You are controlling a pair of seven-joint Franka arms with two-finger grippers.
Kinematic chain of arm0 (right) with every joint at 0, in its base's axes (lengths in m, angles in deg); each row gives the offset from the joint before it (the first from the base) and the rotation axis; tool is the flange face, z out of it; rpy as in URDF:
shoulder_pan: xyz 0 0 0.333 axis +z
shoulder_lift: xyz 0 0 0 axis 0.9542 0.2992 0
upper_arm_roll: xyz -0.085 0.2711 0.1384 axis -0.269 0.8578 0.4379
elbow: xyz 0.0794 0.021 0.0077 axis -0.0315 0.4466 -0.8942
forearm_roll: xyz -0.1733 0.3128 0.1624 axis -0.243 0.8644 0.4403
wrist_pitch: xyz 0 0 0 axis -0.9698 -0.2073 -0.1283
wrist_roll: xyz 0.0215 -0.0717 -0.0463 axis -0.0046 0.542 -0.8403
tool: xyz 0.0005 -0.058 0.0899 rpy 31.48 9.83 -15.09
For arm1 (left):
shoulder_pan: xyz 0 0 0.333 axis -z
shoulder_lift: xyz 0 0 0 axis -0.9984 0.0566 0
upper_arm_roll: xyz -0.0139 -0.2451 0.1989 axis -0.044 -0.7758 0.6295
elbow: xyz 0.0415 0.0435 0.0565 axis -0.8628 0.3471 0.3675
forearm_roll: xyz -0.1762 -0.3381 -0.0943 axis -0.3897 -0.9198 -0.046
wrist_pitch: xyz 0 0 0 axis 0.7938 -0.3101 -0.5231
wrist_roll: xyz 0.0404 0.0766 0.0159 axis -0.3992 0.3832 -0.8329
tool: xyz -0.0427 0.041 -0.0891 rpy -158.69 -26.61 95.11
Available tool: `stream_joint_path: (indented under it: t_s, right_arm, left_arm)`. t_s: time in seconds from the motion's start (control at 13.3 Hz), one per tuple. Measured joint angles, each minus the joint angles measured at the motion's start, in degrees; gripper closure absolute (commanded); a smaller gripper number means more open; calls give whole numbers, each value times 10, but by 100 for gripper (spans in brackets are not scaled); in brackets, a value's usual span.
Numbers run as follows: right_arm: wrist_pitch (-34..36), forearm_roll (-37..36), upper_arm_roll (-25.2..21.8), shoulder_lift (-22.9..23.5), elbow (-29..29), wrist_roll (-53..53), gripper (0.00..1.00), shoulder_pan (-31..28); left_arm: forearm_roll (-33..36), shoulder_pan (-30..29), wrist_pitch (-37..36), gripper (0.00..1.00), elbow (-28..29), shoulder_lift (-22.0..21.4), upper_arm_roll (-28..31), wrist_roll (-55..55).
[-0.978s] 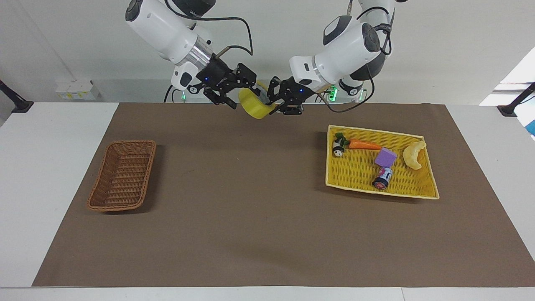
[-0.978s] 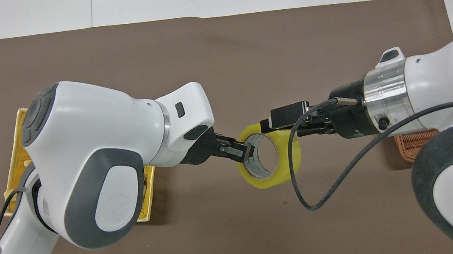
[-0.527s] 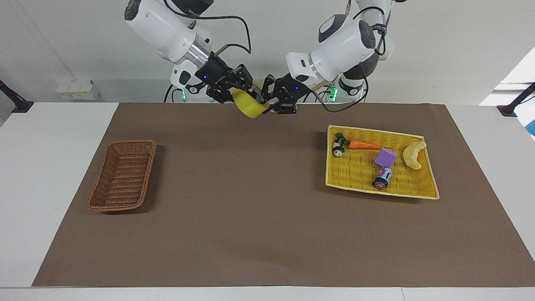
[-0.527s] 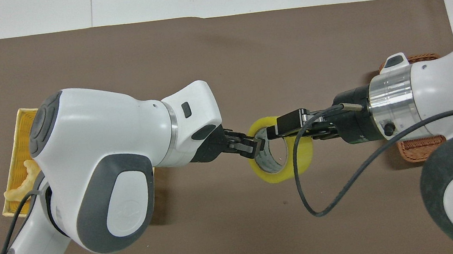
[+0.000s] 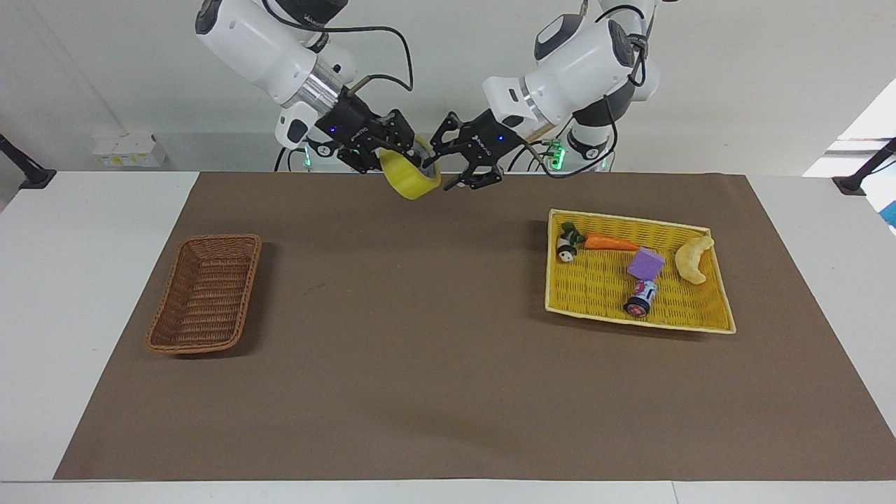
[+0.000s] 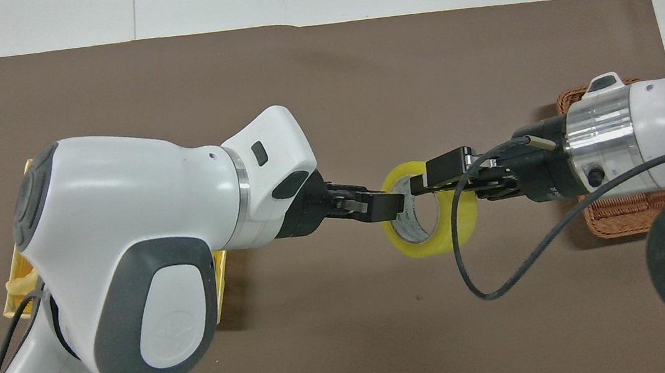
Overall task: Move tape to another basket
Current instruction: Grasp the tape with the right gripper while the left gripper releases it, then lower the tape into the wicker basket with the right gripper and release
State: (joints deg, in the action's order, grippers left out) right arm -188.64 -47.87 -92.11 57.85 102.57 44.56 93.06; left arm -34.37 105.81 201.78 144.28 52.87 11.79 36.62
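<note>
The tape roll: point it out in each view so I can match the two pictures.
Facing view: the tape roll hangs near the top centre, in the right hand, beside the left hand.
Overhead view: the roll is at mid-frame, between the two hands.
Shared landmark: the brown wicker basket, at the right arm's end of the table.

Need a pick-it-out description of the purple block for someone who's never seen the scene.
Find the flat yellow tray basket at the left arm's end of the brown mat. The purple block lies in it, between the toy carrot and the pale crescent-shaped piece, just nearer the robots than a small can. It is the only purple, square-edged item there.
</note>
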Motion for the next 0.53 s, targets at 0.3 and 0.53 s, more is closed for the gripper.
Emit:
stream_joint_path:
  t_s: [0.3,0.53]
  right_arm:
    - [32,13,-1,0,-3,24,100,-61]
    - [51,27,-4,0,-4,69,100,-145]
  left_arm:
    - [29,-9,-9,0,0,-8,8,-9]
    - [152,-26,-37,0,1,-8,12,-11]
